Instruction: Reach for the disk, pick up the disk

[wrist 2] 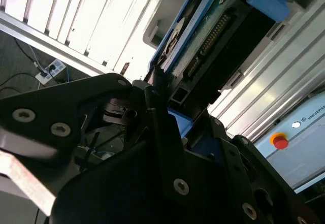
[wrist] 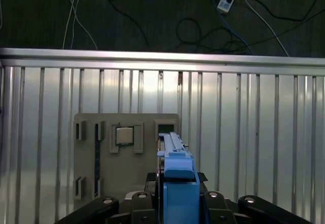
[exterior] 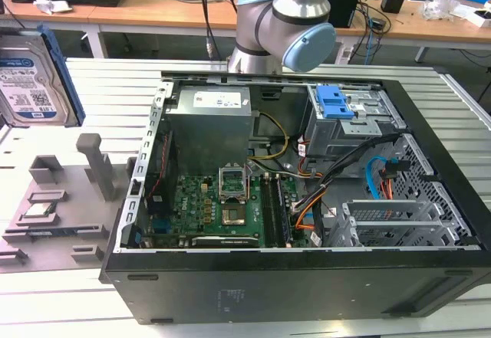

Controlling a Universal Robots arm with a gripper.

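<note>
The disk [exterior: 31, 70] stands on edge at the exterior view's left, above a grey tray [exterior: 54, 215] on the slatted tabletop [wrist: 254, 132]. In both wrist views the jaws of the gripper [wrist: 177, 202] appear to pinch its blue frame [wrist 2: 175, 28].

Open computer case [exterior: 307, 284] beside grey tray [exterior: 77, 214] with CPU chip [exterior: 40, 209].

One disk [exterior: 29, 77], one open computer case [exterior: 276, 288], one grey holder [exterior: 90, 234], one CPU chip [exterior: 40, 209], one arm [exterior: 285, 18].
</note>
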